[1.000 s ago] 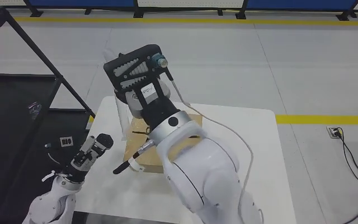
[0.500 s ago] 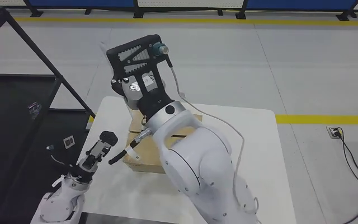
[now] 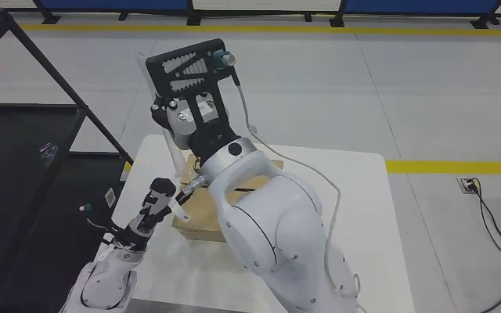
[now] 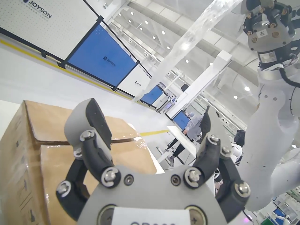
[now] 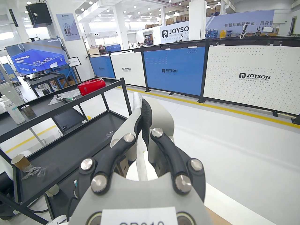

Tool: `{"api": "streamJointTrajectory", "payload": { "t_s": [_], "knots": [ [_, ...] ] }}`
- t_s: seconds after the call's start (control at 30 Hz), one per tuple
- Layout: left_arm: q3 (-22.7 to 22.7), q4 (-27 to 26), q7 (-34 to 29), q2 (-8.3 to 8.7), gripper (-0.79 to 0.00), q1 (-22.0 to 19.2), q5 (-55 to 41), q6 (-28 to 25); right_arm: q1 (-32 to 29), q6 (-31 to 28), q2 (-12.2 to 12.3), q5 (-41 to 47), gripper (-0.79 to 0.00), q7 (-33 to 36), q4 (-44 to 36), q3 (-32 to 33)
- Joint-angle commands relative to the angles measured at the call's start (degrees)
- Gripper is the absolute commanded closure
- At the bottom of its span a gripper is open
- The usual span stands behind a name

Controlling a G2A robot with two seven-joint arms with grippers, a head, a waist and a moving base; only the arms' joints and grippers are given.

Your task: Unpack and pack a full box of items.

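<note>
The white surface (image 3: 344, 203) carries the cardboard box (image 3: 194, 223), which sits under the arms with its top flaps down and a seam showing between them. It looks unopened as yet. A long clear tape strip (image 4: 201, 22) runs from high above down toward the box top, and I cannot tell whether its lower end is attached there. The right gripper (image 5: 143, 115) is raised, jaws pinched shut on the strip, probably to peel it clear of the seam. The left gripper (image 4: 150, 115) points upward beside the box wall, jaws spread and empty, likely moving in to grip the strip.
</note>
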Motion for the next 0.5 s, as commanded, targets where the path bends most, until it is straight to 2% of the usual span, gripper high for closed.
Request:
{"api": "streamJointTrajectory", "payload": {
  "t_s": [0.0,0.1,0.17,0.37,0.47],
  "knots": [
    [0.38,0.26,0.72,-0.13,-0.653,-0.42,0.04,0.55,0.00,-0.11,-0.07,0.14,0.000,0.04,0.02,0.05],
    [1.16,0.91,0.99,-0.31,-0.560,-1.39,0.19,1.32,-0.09,-0.27,-0.15,0.30,0.000,0.11,-0.04,0.12],
    [1.68,1.36,1.06,-0.42,-0.557,-2.01,0.15,1.60,-0.21,-0.43,-0.19,0.30,0.000,0.13,-0.19,0.18],
    [2.74,2.11,0.78,-0.65,-0.468,-3.48,0.34,1.52,-0.82,-1.26,-0.24,1.17,0.000,0.61,-0.72,0.94],
    [3.23,2.49,0.74,-0.76,-0.456,-4.11,0.74,1.51,-1.03,-2.00,-0.23,1.90,0.000,0.82,-0.82,1.50]
  ]
}}
